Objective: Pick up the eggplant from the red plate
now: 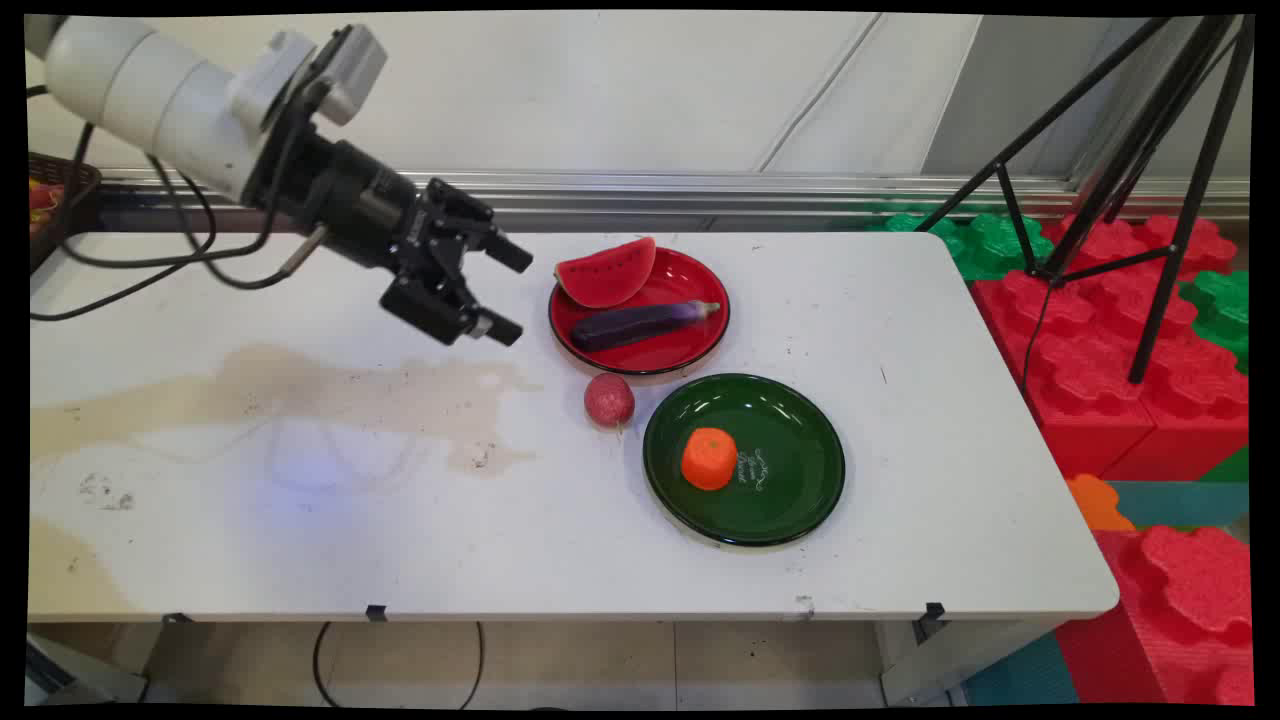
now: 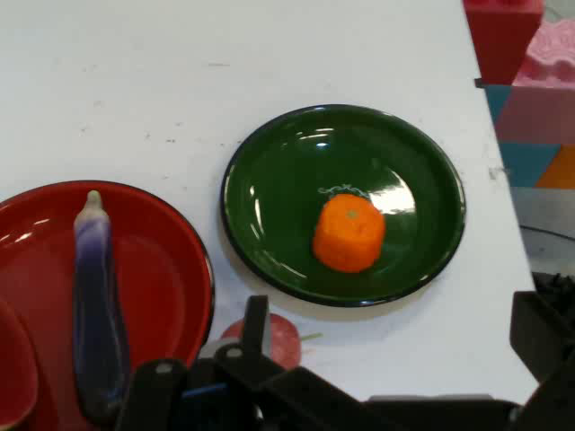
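Your gripper (image 1: pixel 508 290) is hanging spread and empty just left of the red plate (image 1: pixel 690 352) carrying watermelon slice (image 1: pixel 606 272) and eggplant (image 1: pixel 640 324), radish (image 1: pixel 609 399) lying below it on the worktop (image 1: pixel 300 520).

The rear plate (image 1: pixel 700 350) carries a melon slice (image 1: pixel 606 272) at its back left and an eggplant (image 1: pixel 640 324) across its middle. The front plate (image 1: pixel 790 500), just right and nearer, holds an orange (image 1: pixel 709 459). A radish (image 1: pixel 609 400) lies on the table (image 1: pixel 400 520) between both plates, at their left.
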You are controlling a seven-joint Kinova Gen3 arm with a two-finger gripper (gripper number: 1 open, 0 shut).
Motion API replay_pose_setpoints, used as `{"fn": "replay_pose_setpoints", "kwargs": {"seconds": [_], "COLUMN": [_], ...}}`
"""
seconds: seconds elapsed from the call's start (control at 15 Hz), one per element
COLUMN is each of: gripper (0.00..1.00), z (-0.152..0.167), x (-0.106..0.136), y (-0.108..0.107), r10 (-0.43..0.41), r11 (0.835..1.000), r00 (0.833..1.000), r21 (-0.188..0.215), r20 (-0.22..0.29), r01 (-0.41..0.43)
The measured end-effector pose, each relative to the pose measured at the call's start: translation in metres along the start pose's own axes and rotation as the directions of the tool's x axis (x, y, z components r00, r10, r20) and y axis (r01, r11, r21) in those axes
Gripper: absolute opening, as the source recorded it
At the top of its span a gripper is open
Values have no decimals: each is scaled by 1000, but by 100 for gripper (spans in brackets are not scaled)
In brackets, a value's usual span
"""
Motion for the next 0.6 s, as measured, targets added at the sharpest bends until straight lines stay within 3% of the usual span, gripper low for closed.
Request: {"fn": "replay_pose_setpoints", "kwargs": {"seconds": [0.6], "gripper": [100], "z": [57], "x": [13], "y": [-61], "r10": [-55], "r11": [992], "r00": [998], "r21": [115], "r20": [37], "r01": [51]}}
